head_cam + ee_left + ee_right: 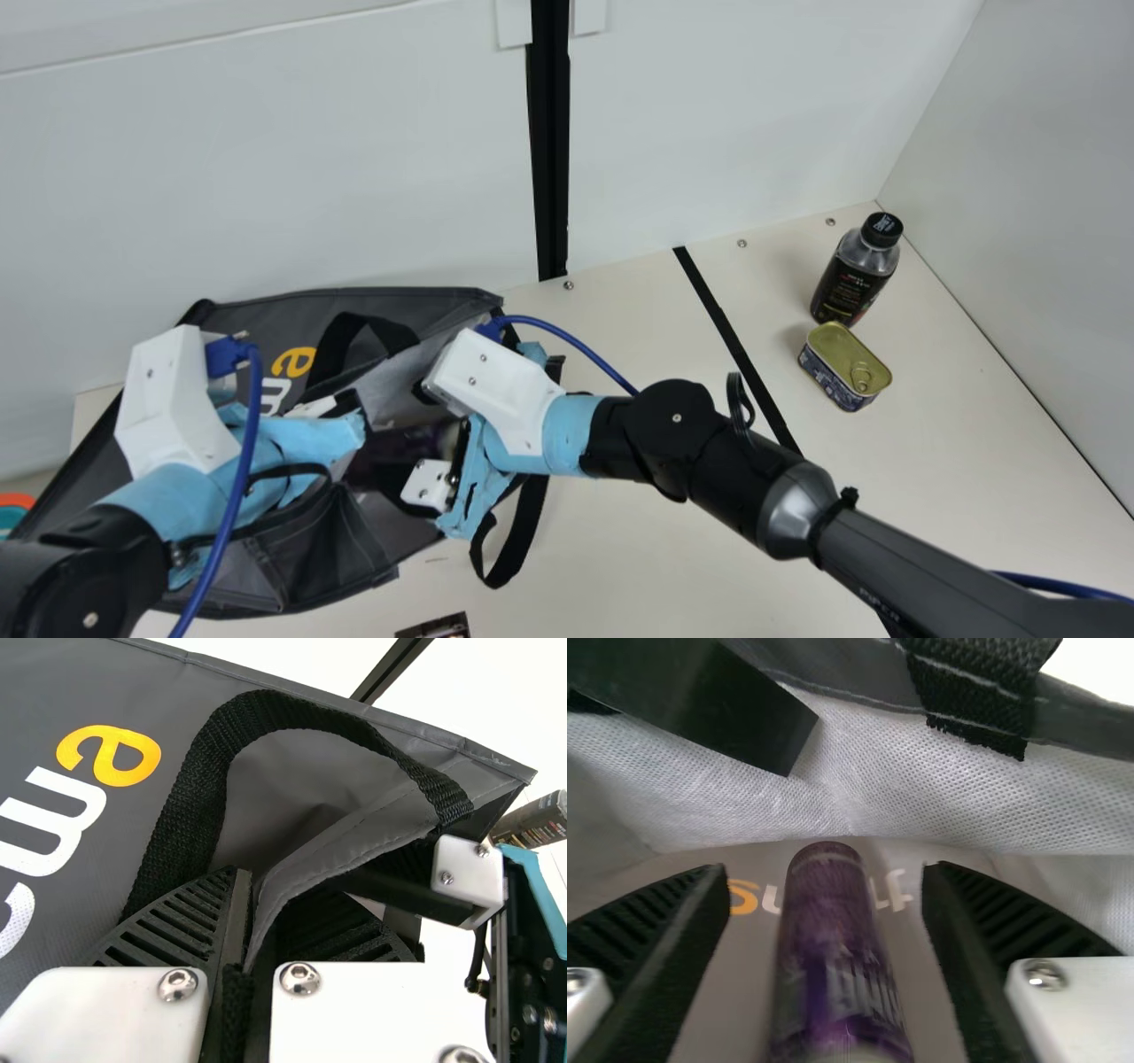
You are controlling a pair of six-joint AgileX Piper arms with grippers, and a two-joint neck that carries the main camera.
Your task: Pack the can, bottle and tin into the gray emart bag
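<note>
Busy mouth, roomier table beyond the gray emart bag [252, 323]
The left gripper [341, 408] pinches the bag's edge beside a looped strap [330, 350]; in the bag, a purple container [833, 957] sits between the right gripper's [412, 439] parted fingers. Open table [611, 306] extends rightward from the bag, crossed by the right arm [700, 434].

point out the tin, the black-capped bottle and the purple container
Tin [835, 350]: main view, on its gold lid.
Black-capped bottle [849, 284]: main view, on its dark label.
Purple container [831, 930]: right wrist view, on its side below the rounded top.
</note>
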